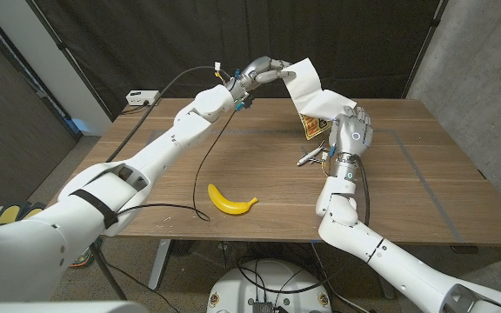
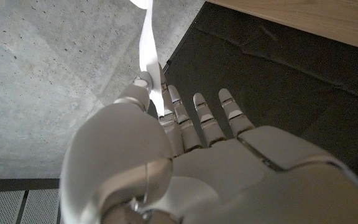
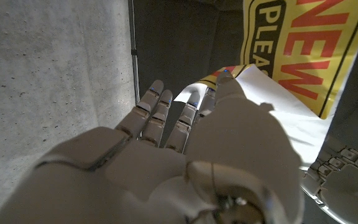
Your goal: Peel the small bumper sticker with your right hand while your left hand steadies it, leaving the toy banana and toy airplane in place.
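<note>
We see the sticker (image 1: 313,109) held up above the far middle of the tabletop (image 1: 424,174), between both hands. Its yellow printed face shows low down, near the right hand (image 1: 352,132), and its white backing (image 1: 304,80) rises and curls up toward the left hand (image 1: 263,71).

Our left hand is raised over the tabletop's far edge, and it pinches the top of the white strip between thumb and a finger. The left wrist view confirms this: the strip (image 2: 148,46) runs up from between the fingertips (image 2: 143,81), while the other fingers (image 2: 229,109) stand straight and apart.

Our right hand stands upright, fingers pointing up, just beside the lower part of the sticker. In the right wrist view the yellow sheet (image 3: 303,43) with red and black lettering hangs close past the thumb (image 3: 225,84), and a white edge lies against the fingertips (image 3: 191,99). We take it that this hand holds the sticker's lower part, though the exact grip is hard to make out.

The airplane (image 1: 311,157) sits on the tabletop just below the sticker and close to the right wrist. The banana (image 1: 231,201) lies nearer the front edge, well apart from both hands. A black cable (image 1: 200,165) loops across the wood by the left arm.
</note>
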Tool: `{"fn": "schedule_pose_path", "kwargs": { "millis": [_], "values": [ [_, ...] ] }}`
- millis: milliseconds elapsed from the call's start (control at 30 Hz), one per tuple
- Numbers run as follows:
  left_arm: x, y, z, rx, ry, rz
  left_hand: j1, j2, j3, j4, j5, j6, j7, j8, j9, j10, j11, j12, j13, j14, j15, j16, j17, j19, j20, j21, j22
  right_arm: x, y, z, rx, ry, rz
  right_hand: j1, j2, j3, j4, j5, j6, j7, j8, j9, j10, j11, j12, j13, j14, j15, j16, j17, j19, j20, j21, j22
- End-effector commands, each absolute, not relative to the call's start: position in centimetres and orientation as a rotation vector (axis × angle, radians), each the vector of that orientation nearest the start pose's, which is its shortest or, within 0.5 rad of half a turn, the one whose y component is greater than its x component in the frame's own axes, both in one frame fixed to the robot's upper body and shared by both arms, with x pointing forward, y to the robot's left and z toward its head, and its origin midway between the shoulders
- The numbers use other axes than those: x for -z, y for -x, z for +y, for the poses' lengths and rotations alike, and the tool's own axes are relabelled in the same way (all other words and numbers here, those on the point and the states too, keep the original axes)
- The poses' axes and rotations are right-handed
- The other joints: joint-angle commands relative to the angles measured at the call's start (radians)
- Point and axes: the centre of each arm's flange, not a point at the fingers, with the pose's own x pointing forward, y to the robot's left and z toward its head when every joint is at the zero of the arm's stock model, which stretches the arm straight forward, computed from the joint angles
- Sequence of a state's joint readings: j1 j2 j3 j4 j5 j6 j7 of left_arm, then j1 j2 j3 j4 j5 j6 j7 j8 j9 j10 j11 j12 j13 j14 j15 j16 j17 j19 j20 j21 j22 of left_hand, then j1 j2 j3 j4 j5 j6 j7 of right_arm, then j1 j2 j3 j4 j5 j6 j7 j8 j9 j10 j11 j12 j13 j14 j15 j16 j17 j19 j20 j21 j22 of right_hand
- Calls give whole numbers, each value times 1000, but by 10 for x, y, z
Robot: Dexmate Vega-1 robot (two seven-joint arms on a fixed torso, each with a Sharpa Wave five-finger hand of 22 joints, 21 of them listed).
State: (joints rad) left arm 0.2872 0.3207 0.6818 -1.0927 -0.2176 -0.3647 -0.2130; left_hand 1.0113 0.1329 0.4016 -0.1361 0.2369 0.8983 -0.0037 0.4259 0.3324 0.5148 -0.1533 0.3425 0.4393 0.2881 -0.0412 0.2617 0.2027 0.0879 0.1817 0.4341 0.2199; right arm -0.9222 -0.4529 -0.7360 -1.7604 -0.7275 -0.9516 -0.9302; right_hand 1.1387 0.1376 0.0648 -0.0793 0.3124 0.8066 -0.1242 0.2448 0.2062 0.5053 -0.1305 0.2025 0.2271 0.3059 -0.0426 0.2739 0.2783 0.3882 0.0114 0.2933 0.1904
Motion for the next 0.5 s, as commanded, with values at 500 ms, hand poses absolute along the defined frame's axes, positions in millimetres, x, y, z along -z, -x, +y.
{"fn": "schedule_pose_path", "kwargs": {
  "millis": [500],
  "values": [
    [-170, -629, 76, 620, -666, -962, -337, -153, -185, 62, -49, -763, -55, -249, -142, -377, 138, -151, -58, -197, 117, -68, 9, -157, 33, -55, -2, 40, -533, -215, 970, 1131, -672, -178, -80, -93, 53, 59, -789, -28, -76, -14, -331, 20, -21, 2, -70, -91, -47, 8, -35, 19, -29, 5]
  ]
}}
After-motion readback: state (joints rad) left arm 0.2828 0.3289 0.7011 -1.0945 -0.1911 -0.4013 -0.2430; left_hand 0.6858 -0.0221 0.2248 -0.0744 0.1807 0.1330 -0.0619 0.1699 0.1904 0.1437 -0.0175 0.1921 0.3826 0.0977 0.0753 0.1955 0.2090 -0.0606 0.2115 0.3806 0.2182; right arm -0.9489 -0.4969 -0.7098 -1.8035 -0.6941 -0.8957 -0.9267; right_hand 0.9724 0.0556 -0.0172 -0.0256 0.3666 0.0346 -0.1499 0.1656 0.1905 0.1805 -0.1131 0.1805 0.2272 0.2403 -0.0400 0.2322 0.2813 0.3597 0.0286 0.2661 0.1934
